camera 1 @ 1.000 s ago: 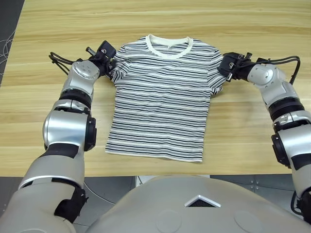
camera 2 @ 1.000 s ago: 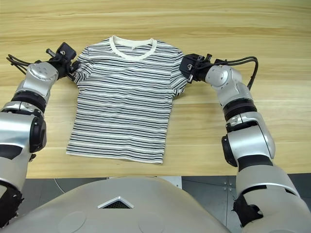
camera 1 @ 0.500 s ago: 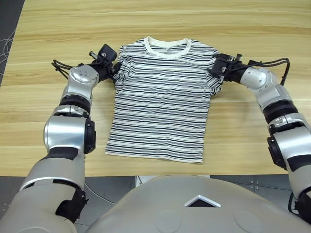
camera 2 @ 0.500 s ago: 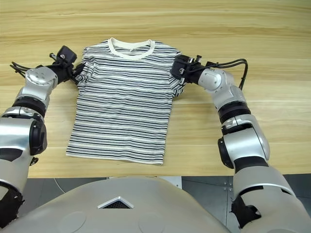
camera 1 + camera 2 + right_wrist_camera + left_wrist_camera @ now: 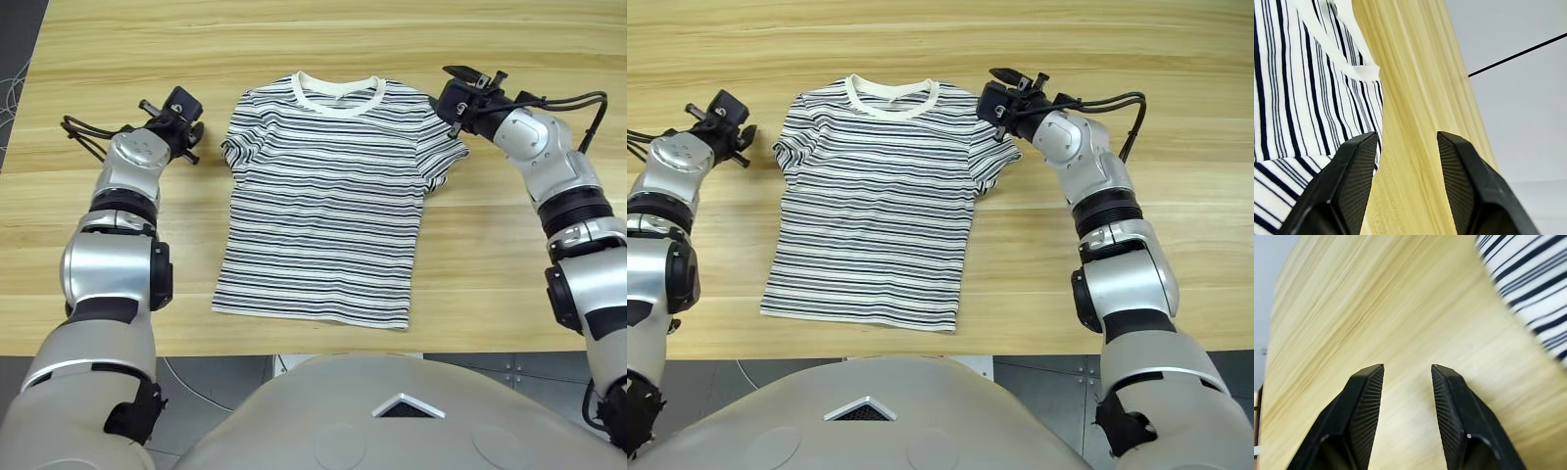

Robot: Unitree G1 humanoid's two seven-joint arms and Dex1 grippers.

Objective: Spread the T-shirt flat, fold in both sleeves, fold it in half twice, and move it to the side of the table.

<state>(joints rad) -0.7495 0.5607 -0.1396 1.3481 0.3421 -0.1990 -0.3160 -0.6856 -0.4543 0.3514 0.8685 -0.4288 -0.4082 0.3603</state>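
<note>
Released: black-and-white striped T-shirt (image 5: 328, 196), laid flat on pale wooden table (image 5: 294, 39); left gripper (image 5: 1407, 368) drawn aside, right gripper (image 5: 1406, 134) raised, both part open, empty.

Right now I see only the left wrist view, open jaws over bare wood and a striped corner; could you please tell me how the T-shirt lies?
Observer: The T-shirt lies flat on the table, collar away from the robot, neither sleeve folded in.
Operator: Where are the right jaws?
Observer: They stand open over the edge of the right shoulder, holding nothing.
Operator: Is the left sleeve spread?
Observer: It looks slightly bunched, shorter than the right sleeve.
</note>
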